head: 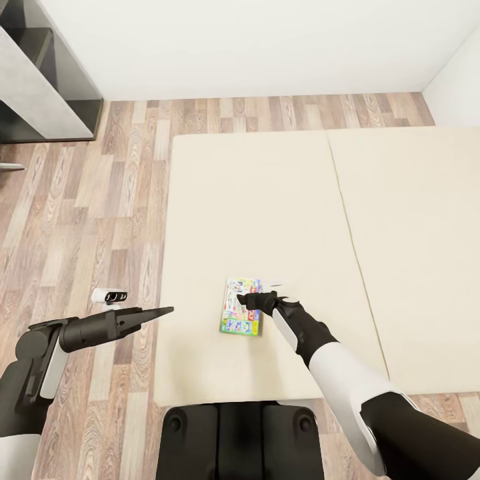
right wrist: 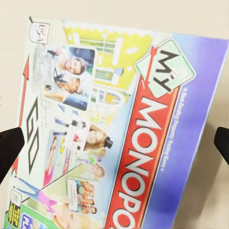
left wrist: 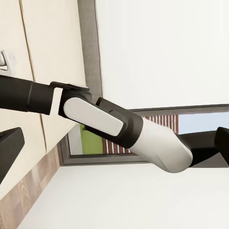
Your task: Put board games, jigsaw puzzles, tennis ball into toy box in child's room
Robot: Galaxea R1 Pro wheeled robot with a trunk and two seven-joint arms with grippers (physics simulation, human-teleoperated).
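One board game point(head: 240, 319), a flat white, green and blue box, lies on the beige mattress of the bed point(head: 267, 200) near its front edge. In the right wrist view the box point(right wrist: 119, 124) reads "My Monopoly". My right gripper point(head: 252, 300) hovers right over it, open, and its dark fingertips point(right wrist: 9, 148) stand wide apart on either side of the box without touching it. My left gripper point(head: 162, 311) hangs at the bed's left edge, over the floor. It is open and holds nothing, its fingertips point(left wrist: 10, 145) spread wide, and my right arm point(left wrist: 119, 124) crosses the left wrist view.
A grey shelf unit point(head: 40, 80) stands at the back left on the wood-plank floor point(head: 87, 220). A seam point(head: 347, 220) splits the mattress into two halves. White walls close the room behind and at the right. My dark base point(head: 240, 440) sits against the bed's front edge.
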